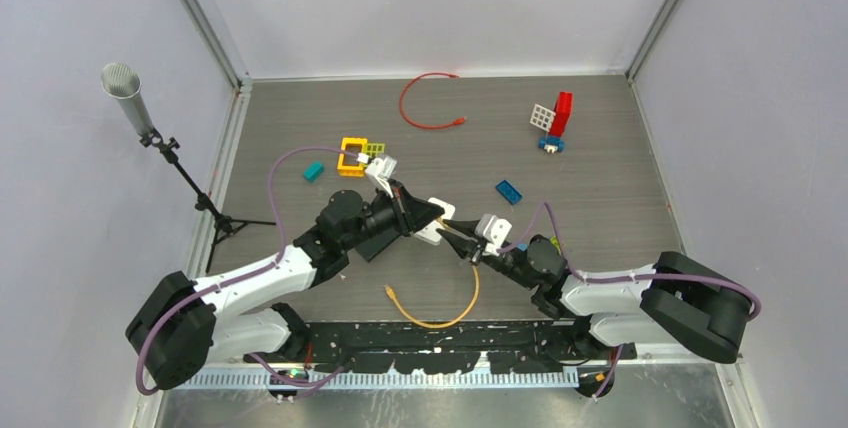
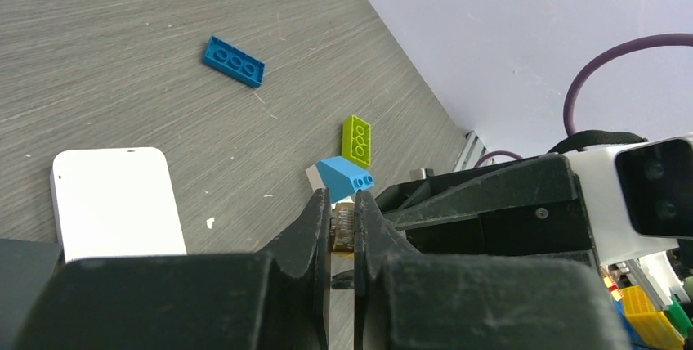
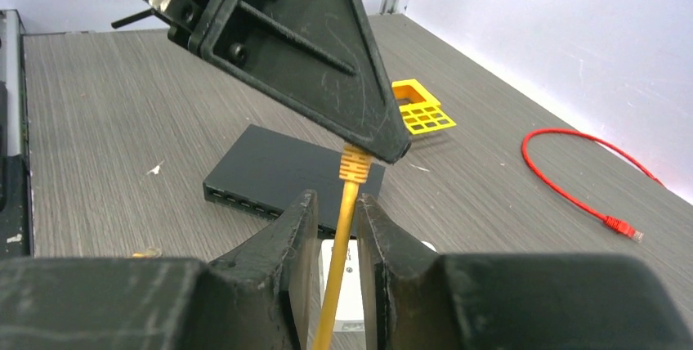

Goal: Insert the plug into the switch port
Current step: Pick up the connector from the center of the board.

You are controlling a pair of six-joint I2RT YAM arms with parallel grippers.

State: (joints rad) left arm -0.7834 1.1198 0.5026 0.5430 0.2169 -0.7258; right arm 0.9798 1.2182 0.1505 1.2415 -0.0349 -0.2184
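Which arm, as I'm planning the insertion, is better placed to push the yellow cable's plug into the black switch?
Probably left: the left jaws pinch the plug itself, close to the switch, while the right jaws only straddle the cable lower down.

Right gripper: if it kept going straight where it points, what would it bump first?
Most likely the left gripper, which pinches the yellow cable just ahead of the right gripper. The black switch lies beyond, lower down.
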